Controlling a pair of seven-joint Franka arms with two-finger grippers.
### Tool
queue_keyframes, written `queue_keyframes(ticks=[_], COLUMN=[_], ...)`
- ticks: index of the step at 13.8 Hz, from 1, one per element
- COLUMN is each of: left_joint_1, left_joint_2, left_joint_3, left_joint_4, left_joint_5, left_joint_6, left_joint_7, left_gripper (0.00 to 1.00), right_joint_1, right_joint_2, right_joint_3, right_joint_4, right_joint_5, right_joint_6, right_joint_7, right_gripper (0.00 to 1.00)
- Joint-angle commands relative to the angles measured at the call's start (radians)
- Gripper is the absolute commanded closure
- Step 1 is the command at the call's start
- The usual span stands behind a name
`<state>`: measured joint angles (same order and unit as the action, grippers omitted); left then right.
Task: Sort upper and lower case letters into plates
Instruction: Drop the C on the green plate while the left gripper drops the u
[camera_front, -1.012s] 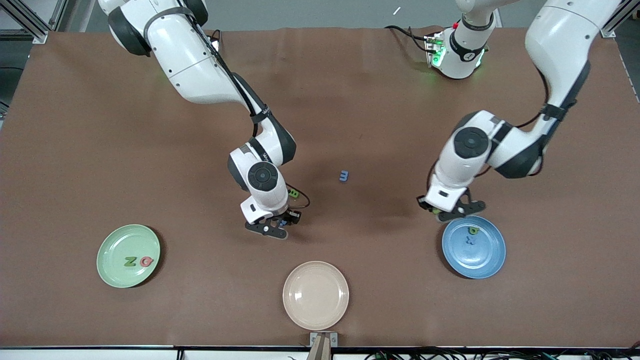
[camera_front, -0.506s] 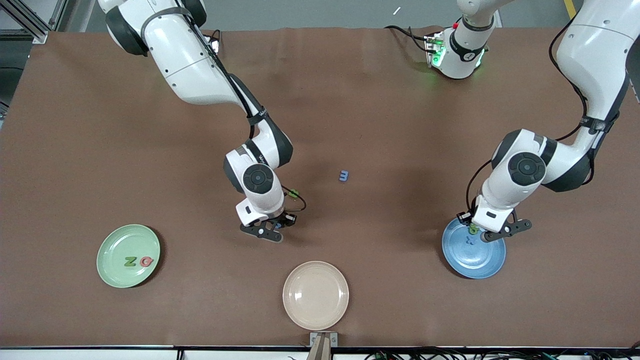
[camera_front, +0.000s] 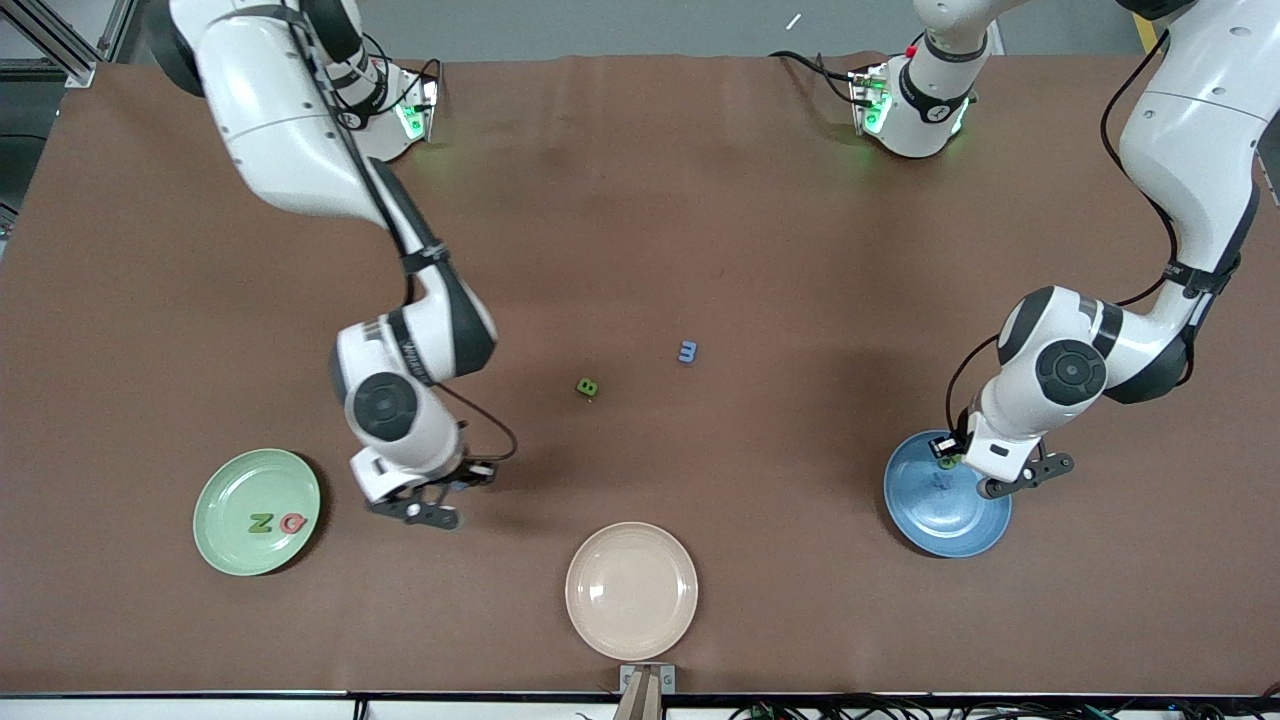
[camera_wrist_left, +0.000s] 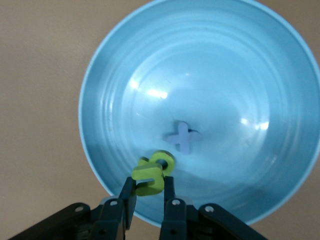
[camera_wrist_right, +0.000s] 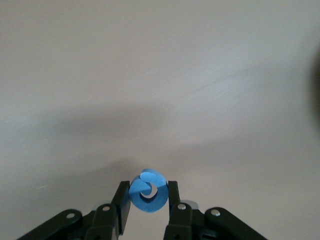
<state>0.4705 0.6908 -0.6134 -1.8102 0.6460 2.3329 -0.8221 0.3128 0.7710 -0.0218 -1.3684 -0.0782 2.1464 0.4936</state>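
My left gripper (camera_front: 962, 470) hangs over the blue plate (camera_front: 940, 522), shut on a yellow-green letter (camera_wrist_left: 151, 176). On that plate (camera_wrist_left: 210, 75) lie a pale x (camera_wrist_left: 183, 137) and a green letter (camera_front: 945, 461) just under the held one. My right gripper (camera_front: 442, 495) is above the bare table between the mint green plate (camera_front: 225, 500) and the beige plate, shut on a round blue letter (camera_wrist_right: 148, 193). The green plate holds a green N (camera_front: 261, 522) and a red Q (camera_front: 292, 522). A green B (camera_front: 588, 387) and a blue m (camera_front: 687, 351) lie mid-table.
A cream-beige plate (camera_front: 631, 590) sits with nothing on it near the front edge at mid-table. Both arms reach down from their bases (camera_front: 915, 110) at the top of the front view. Brown cloth covers the table.
My right gripper has carried the blue letter away from the green B toward the green plate. My left gripper has moved from the blue plate's rim to over the plate.
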Motion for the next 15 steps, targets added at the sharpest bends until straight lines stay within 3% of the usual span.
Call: queue_keyframes(ticks=[1, 5, 7, 8, 9, 10, 11, 12, 13, 14, 15], left_joint_1=[-0.01, -0.013, -0.019, -0.033, -0.042, -0.042, -0.039, -0.039, -0.042, -0.039, -0.038], left_joint_2=[0.024, 0.019, 0.05, 0.064, 0.073, 0.072, 0.072, 0.073, 0.072, 0.061, 0.055], left_joint_3=[0.003, 0.003, 0.001, 0.001, 0.001, 0.001, 0.001, 0.001, 0.001, 0.0, -0.008], left_joint_4=[0.043, 0.043, 0.067, 0.09, 0.097, 0.097, 0.097, 0.1, 0.104, 0.103, 0.1], left_joint_5=[0.018, 0.02, 0.009, 0.007, 0.007, 0.009, 0.009, 0.007, 0.007, 0.007, 0.007], left_joint_6=[-0.004, -0.006, 0.002, 0.006, 0.008, 0.008, 0.008, 0.008, 0.008, 0.006, 0.0], left_joint_7=[0.003, 0.001, 0.003, 0.003, 0.003, 0.003, 0.004, 0.003, 0.001, 0.003, 0.0], left_gripper=[0.97, 0.97, 0.96, 0.96, 0.94, 0.93, 0.9, 0.67, 0.08, 0.0, 0.0], right_joint_1=[-0.154, -0.312, -0.371, -0.383, -0.386, -0.386, -0.385, -0.38, -0.37, -0.348, -0.312], right_joint_2=[-0.039, -0.035, -0.027, -0.025, -0.022, -0.021, -0.021, -0.021, -0.025, -0.032, -0.036], right_joint_3=[0.025, 0.023, 0.025, 0.025, 0.025, 0.025, 0.025, 0.025, 0.028, 0.031, 0.031], right_joint_4=[-0.024, -0.027, -0.027, -0.029, -0.034, -0.038, -0.043, -0.044, -0.047, -0.058, -0.067], right_joint_5=[-0.006, -0.008, -0.006, -0.006, -0.006, -0.005, -0.005, -0.005, 0.0, 0.006, 0.008], right_joint_6=[-0.031, -0.023, -0.017, -0.011, 0.0, 0.01, 0.01, 0.01, -0.002, -0.006, -0.01], right_joint_7=[-0.27, -0.656, -0.768, -0.779, -0.777, -0.777, -0.776, -0.771, -0.767, -0.739, -0.654], right_gripper=[0.99, 0.97, 0.88, 0.71, 0.39, 0.18, 0.09, 0.01, 0.0, 0.0, 0.0])
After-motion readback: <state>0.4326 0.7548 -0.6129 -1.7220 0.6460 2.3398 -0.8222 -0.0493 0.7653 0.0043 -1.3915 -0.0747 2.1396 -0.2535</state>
